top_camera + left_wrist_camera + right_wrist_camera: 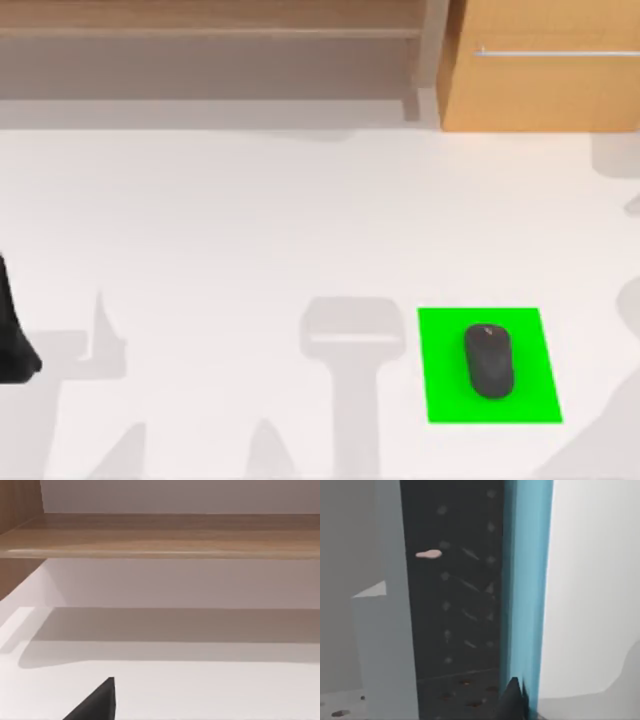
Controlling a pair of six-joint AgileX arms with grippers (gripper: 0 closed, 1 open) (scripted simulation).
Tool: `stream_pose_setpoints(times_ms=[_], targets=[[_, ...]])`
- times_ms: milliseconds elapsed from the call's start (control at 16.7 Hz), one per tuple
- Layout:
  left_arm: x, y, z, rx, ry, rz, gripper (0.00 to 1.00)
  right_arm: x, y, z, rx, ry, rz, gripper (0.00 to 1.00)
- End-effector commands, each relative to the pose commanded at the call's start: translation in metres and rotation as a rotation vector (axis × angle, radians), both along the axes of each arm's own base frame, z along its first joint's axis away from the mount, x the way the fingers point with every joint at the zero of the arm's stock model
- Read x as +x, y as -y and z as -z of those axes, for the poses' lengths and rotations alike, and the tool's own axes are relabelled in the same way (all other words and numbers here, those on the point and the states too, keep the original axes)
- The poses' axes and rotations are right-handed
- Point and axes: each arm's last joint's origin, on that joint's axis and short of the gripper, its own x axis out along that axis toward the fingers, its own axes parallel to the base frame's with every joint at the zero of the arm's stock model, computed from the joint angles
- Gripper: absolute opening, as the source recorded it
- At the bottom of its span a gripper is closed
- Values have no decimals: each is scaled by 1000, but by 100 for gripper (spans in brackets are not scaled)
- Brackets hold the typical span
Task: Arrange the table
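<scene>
the table (220, 230) is a wide plain white top that spreads across nearly the whole top view, from the left edge to the right edge and down to the bottom of the frame. its far edge runs along the upper part of the frame, where a brown wooden shelf (210, 25) stands across the upper left and centre, and a light-wood drawer cabinet (545, 85) with a thin metal bar handle (555, 52) fills the upper right. the middle and left of the table lie bare, crossed only by soft grey shadows.

in the lower right of the frame a bright green pad (440, 395) lies flat on the table, well apart from the shelf and cabinet. a dark mouse (489, 361) rests on the pad, a little above its centre, its long axis running roughly up and down the frame.

the left arm (14, 335) shows as a dark shape at the left edge of the top view, at mid-lower height, beside the open white surface. in the left wrist view the shelf board (165, 535) runs across the upper part above the white table (210, 690), and a dark tip of the left gripper (95, 705) pokes in at the bottom; whether it is spread or closed cannot be told.

the right wrist view shows a dark panel (455, 605) beside a blue strip (527, 580) and a pale surface (592, 580).
</scene>
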Motion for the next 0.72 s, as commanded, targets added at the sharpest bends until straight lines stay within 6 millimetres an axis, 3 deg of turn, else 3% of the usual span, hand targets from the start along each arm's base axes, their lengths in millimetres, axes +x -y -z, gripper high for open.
stream_pose_setpoints(times_ms=[480, 720], targets=[[0, 0, 0, 0, 0, 0, 100, 0, 0, 0, 0, 0, 0, 98], [0, 0, 0, 0, 0, 0, 100, 0, 0, 0, 0, 0, 0, 100]])
